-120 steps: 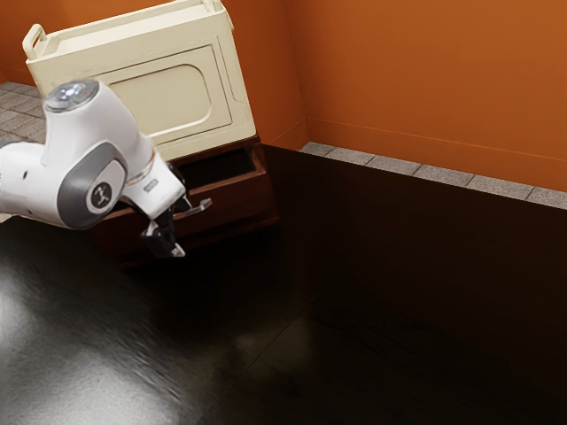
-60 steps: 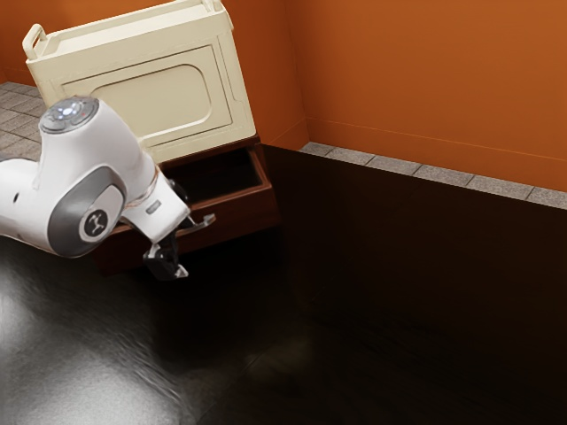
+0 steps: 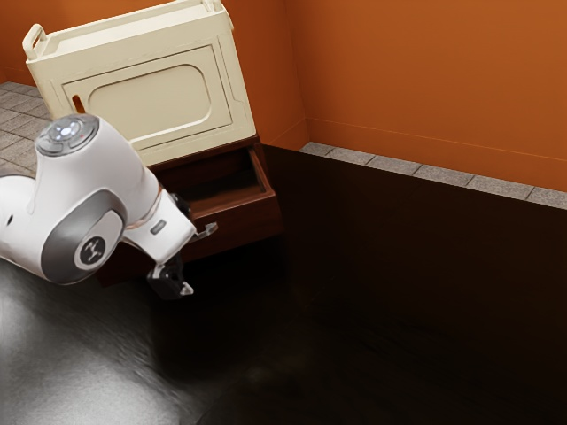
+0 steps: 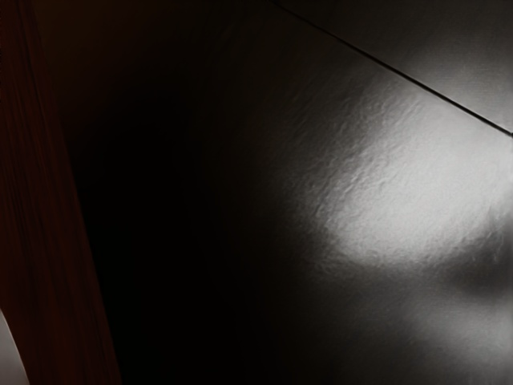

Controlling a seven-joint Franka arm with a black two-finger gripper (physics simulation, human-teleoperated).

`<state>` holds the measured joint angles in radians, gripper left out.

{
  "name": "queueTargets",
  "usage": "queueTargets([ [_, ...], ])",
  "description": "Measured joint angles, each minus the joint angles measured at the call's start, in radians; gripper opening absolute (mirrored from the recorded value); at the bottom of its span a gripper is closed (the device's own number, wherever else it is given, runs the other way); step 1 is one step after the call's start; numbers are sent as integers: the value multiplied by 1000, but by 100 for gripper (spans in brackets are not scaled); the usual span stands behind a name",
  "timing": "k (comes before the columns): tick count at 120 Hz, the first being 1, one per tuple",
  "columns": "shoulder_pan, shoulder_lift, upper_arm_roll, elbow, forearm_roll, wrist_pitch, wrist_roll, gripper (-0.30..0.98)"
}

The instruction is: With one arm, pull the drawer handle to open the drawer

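Drawer (image 3: pixel 244 219) slid farther out, arm (image 3: pixel 84 235) beside it

A reddish-brown wooden drawer (image 3: pixel 244 220) juts open below a cream box (image 3: pixel 155 102) — its silvery handle (image 3: pixel 205 231) in front, partly hidden.

From my exterior feed, I see pale glare washing the near corner of the table (image 3: pixel 53 363) at the exterior view's left, while its far side sinks to nearly black. The wall (image 3: pixel 425 80) glows warm orange, the box (image 3: pixel 155 106) reads bright and evenly lit, and the arm (image 3: pixel 115 168) takes soft highlights. Shadow pools inside the drawer (image 3: pixel 244 221) and below it. My wrist view is dim, with one rippled white sheen on the table and deep black beside the drawer.
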<state>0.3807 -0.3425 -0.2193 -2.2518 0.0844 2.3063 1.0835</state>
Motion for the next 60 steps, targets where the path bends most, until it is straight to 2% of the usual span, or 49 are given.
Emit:
queueTargets([
  [14,0,-6,-1,0,1,3,-16,60],
  [17,0,-10,-1,2,2,3,-19,64],
  [41,6,-45,6,23,0,-12,-34,67],
  [60,0,-18,-13,252,-22,-224,-128,68],
])
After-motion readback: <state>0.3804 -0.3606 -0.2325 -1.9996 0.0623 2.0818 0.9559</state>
